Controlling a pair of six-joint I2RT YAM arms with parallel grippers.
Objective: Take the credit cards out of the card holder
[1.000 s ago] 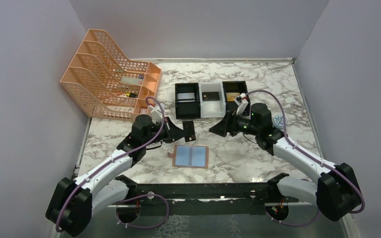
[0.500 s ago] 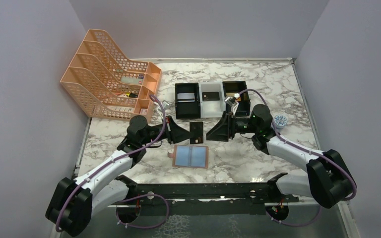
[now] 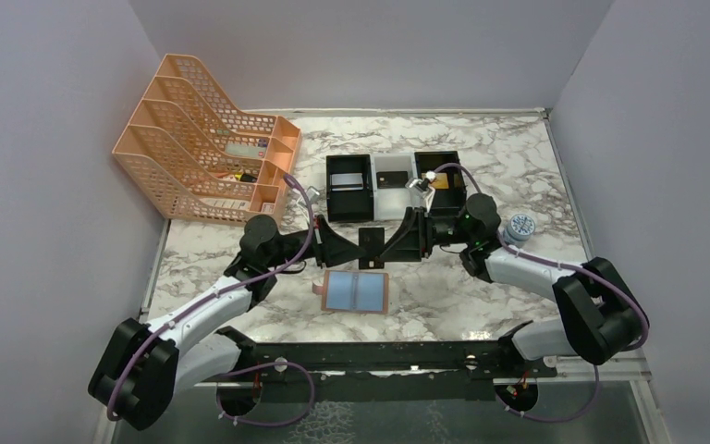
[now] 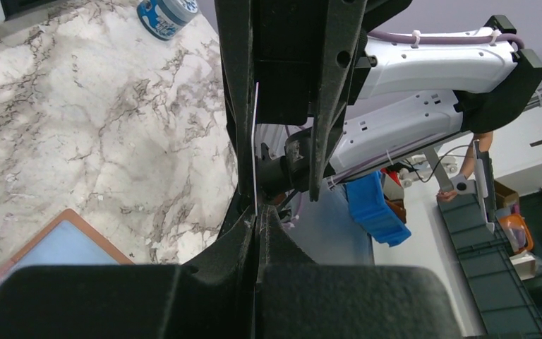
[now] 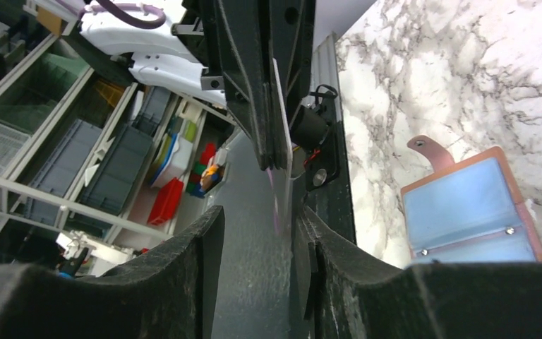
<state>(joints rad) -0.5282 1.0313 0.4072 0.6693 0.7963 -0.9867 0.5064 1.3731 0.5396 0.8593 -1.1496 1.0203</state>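
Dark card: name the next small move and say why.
Probably shut the right gripper on the card. The left gripper pinches it in the air, and the right gripper's open jaws straddle its free end with a gap showing, so it isn't gripped there yet.

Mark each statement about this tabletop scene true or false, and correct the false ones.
1. The left gripper is shut on a dark card. True.
2. The card holder is folded shut. False: it lies open, blue lining up.
3. The right gripper hovers over the orange rack. False: it faces the left gripper, its fingers on either side of the dark card.
4. The box trays stand in a row, a white one between two black ones. True.
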